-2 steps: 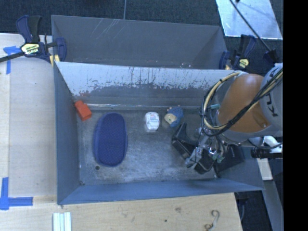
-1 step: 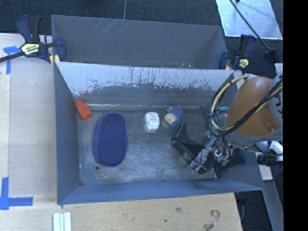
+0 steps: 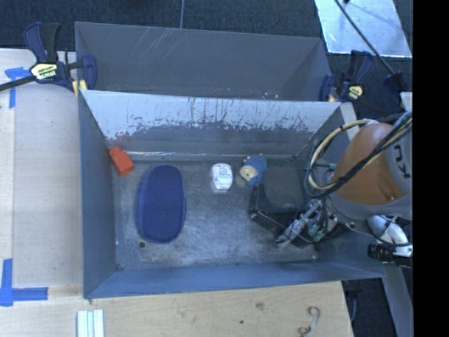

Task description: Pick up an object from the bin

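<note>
My gripper [image 3: 297, 230] is low in the bin's front right corner, right against the near edge of a flat black object [image 3: 272, 196] that lies on the floor there. Nothing shows clearly in its grasp. Just behind the black object sits a small blue and tan thing [image 3: 251, 169]. A small white object with a label [image 3: 222, 177] lies to the left of that, near the middle of the bin.
A blue oval pad [image 3: 161, 203] lies flat on the left half of the floor. An orange block [image 3: 121, 161] sits in the back left corner against the wall. The arm's orange cover and cables hang over the right rim.
</note>
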